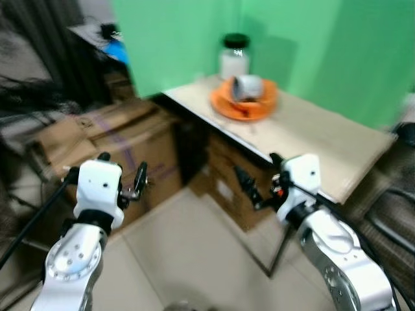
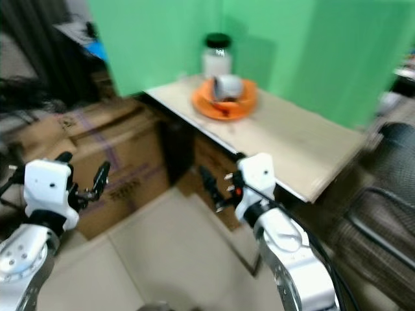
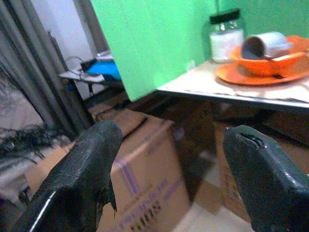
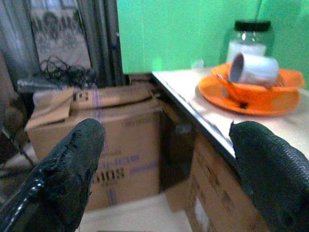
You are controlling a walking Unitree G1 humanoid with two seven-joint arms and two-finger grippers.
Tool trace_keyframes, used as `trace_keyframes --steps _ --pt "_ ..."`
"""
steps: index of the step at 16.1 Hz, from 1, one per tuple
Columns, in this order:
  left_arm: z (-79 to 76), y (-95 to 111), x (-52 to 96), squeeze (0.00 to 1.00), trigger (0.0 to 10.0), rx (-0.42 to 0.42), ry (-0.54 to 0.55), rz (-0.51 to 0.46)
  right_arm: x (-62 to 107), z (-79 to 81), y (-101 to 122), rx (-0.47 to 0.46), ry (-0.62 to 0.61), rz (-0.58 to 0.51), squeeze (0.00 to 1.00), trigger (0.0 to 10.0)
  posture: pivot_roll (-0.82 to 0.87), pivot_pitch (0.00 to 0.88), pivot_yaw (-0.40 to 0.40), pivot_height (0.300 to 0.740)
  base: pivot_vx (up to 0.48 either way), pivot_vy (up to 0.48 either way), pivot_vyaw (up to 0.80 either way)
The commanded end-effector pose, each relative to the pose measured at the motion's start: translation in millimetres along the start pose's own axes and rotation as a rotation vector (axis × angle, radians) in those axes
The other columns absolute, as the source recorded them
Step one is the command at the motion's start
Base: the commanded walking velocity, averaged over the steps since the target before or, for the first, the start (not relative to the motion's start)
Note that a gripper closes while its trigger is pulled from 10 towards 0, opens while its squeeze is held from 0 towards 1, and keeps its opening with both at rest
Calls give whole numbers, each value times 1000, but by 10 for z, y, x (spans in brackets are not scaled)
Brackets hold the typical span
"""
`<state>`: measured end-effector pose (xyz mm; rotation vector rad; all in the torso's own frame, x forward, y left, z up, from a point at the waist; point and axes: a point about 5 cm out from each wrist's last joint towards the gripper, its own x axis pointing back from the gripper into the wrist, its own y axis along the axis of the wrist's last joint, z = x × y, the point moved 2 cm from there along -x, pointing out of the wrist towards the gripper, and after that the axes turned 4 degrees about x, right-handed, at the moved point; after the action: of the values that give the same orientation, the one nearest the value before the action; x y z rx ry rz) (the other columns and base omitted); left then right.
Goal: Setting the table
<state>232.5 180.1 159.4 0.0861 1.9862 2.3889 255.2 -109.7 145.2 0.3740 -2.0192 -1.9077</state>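
Observation:
A beige table (image 1: 318,133) stands ahead, against a green backdrop. At its far end lies an orange plate (image 1: 220,103) bearing an orange bowl (image 1: 267,95), and a pale mug (image 1: 247,86) rests on its side in the bowl. Behind them stands a glass jar (image 1: 234,57) with a black lid and white contents. My left gripper (image 1: 123,172) hovers open and empty over the floor, short of the table's left corner. My right gripper (image 1: 259,172) is open and empty too, just before the table's near edge. The plate shows above its right finger in the right wrist view.
A large cardboard box (image 1: 117,142) sits on the floor left of the table, and another box (image 1: 227,181) sits under it. A dark woven chair (image 1: 389,207) is at the right. Black cables (image 1: 26,91) and a small side table (image 1: 97,35) lie at the far left.

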Motion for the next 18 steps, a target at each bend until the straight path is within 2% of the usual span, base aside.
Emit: trace_keyframes --steps 1,2,4,6,8,10,13,18 --pt "10 32 -24 0 10000 -6 -4 -9 -22 -44 46 7 -36 -23 1000 10000 82 0 33 740 345 0 0" --pt "9 33 -26 0 10000 -5 -5 -10 -17 -62 40 7 -49 -20 1000 10000 81 0 33 740 345 0 0" --pt "15 0 -14 0 10000 1 -9 -2 66 -262 -25 11 -190 0 1000 10000 76 0 38 740 347 0 0" --pt "20 -15 -14 0 10000 4 -10 4 97 -309 -39 15 -204 2 1000 10000 71 0 44 740 349 0 0" --pt "13 -11 -24 0 10000 5 -15 3 94 -291 -29 36 -187 -2 1000 10000 72 0 45 740 351 0 0" --pt "3 -5 -31 0 10000 3 -22 -1 65 -244 7 21 -161 -18 1000 10000 74 0 41 740 349 0 0" --pt "-7 -4 -31 0 10000 0 -30 -2 31 -244 39 46 -153 -25 1000 10000 76 0 37 740 347 0 0" --pt "-70 5 -57 0 10000 0 -71 -6 13 -232 90 35 -135 -51 1000 10000 74 0 37 740 349 0 0"
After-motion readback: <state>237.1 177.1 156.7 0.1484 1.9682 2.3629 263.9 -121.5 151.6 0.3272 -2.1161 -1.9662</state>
